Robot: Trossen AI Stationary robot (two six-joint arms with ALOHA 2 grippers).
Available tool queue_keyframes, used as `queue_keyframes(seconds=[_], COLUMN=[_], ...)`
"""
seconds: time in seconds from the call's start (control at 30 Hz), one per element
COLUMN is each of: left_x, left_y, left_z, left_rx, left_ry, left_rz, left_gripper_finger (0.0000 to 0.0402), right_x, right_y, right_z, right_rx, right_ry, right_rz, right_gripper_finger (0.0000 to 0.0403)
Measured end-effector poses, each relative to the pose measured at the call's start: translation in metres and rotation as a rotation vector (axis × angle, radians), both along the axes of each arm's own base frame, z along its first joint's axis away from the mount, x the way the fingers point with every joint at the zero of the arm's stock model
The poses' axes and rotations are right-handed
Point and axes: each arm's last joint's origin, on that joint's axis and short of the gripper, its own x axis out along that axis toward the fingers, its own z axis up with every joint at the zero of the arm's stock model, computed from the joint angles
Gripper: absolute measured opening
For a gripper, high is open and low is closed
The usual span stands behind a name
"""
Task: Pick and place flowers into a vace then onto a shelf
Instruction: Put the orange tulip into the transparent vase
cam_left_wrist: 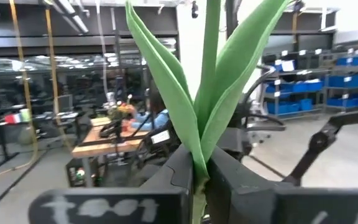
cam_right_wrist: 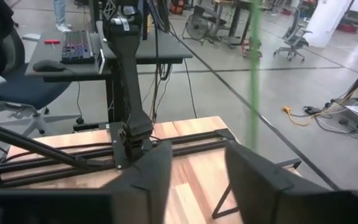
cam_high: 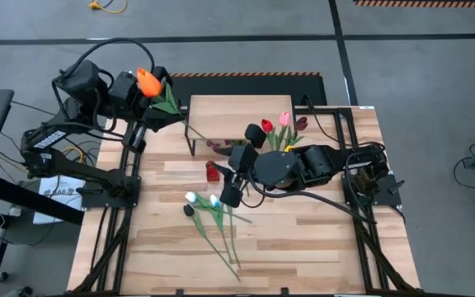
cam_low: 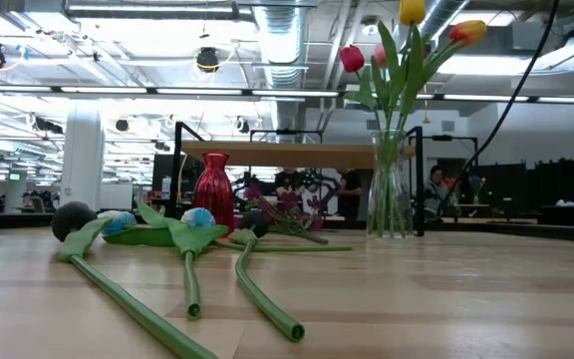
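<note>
The orange tulip [cam_high: 148, 81] sits in the upper left of the high view, off the table's edge, its stem pinched in the clamped left gripper [cam_left_wrist: 197, 180], leaves fanning up past the fingers. The glass vase [cam_low: 390, 189] with tulips stands right of centre in the low view; more flowers [cam_low: 182, 249] lie at lower left. Carrying well likely means keeping the stem upright and lowering it straight. The right gripper [cam_right_wrist: 197, 171], fingers parted and empty, reaches across mid-table.
</note>
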Motion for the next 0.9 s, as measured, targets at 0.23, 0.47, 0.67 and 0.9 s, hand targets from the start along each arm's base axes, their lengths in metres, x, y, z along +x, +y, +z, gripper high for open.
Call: queue_keyframes(seconds=[0.23, 0.47, 0.67, 0.9], left_x=[-0.006, 0.009, 0.053, 0.101], left_y=[0.006, 0.021, 0.03, 0.009], left_z=[0.001, -0.012, -0.031, -0.039], left_rx=[0.021, -0.019, -0.051, 0.026], left_ry=[-0.012, 0.102, 0.181, 0.073], left_rz=[0.09, 0.12, 0.071, 0.121], left_gripper_finger=[0.0002, 0.0001, 0.0001, 0.0], right_x=[-0.024, -0.088, -0.147, -0.198], right_y=[0.0, -0.008, -0.029, -0.051], right_z=[0.016, 0.051, 0.074, 0.094], right_rx=[0.055, 0.043, 0.066, 0.085], right_ry=[-0.027, -0.018, -0.016, -0.079], right_rz=[-0.015, 0.031, 0.035, 0.036], right_gripper_finger=[0.0215, 0.0214, 0.0198, 0.0192])
